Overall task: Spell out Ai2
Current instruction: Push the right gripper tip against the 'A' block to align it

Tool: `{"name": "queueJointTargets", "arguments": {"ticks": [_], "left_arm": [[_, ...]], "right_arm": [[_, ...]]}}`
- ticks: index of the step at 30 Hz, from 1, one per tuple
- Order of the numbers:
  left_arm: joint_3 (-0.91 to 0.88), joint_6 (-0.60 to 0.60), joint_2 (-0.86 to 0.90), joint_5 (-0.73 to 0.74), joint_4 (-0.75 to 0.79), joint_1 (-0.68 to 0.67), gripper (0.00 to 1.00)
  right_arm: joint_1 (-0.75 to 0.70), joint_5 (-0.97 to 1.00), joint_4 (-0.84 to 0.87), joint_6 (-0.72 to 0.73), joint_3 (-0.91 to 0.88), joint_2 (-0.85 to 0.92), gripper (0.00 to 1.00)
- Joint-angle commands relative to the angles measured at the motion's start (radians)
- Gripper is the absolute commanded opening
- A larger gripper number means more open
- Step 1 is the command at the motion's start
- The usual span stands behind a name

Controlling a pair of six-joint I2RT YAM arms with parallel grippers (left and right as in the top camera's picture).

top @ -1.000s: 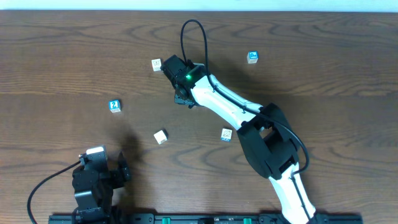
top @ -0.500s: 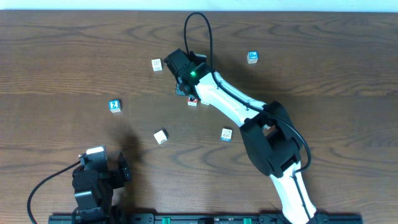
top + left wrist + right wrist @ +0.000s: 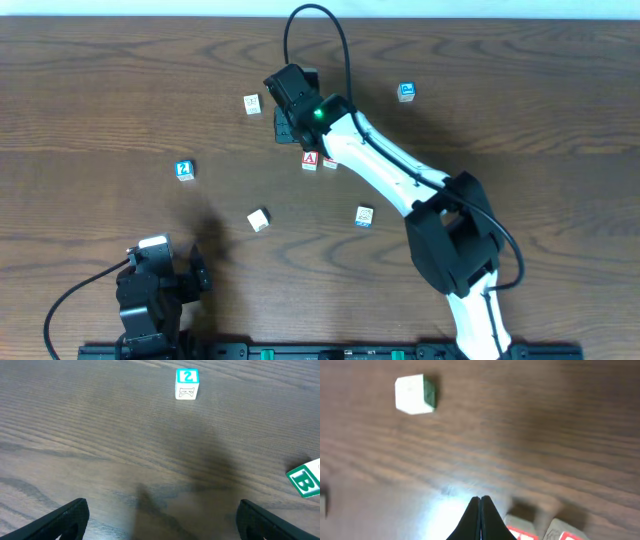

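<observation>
The red A cube (image 3: pixel 310 160) lies on the table with a second red-faced cube (image 3: pixel 329 162) just right of it, not touching; that cube's letter is too small to read. Both show at the bottom of the right wrist view, the one (image 3: pixel 522 531) and the other (image 3: pixel 566 535). My right gripper (image 3: pixel 286 128) is shut and empty, just up and left of them; its closed tips show in the right wrist view (image 3: pixel 480 502). The blue 2 cube (image 3: pixel 184 170) lies alone at the left, and also shows in the left wrist view (image 3: pixel 187 383). My left gripper (image 3: pixel 165 525) is open and empty near the front edge (image 3: pixel 190 275).
A pale cube (image 3: pixel 252 103) with a green side (image 3: pixel 415 394) lies left of the right gripper. Another blue cube (image 3: pixel 406 92) is at the back right. A pale cube (image 3: pixel 259 219) and a blue-edged cube (image 3: pixel 364 216) lie in the middle. A green B cube (image 3: pixel 305 477) is near the left gripper.
The right gripper has drawn back up and to the left off the red A cube. The cube now lies uncovered beside the other red cube. The left arm has not moved.
</observation>
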Motion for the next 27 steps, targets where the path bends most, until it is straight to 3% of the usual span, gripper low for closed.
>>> {"name": "queueJointTargets", "arguments": {"ticks": [1, 27], "left_arm": [[-0.013, 0.014, -0.006, -0.008, -0.011, 0.003, 0.96], [-0.013, 0.014, -0.006, -0.008, -0.011, 0.003, 0.95]], "right_arm": [[0.031, -0.050, -0.021, -0.052, -0.002, 0.008, 0.01], [0.041, -0.089, -0.161, -0.040, -0.028, 0.095, 0.01]]}}
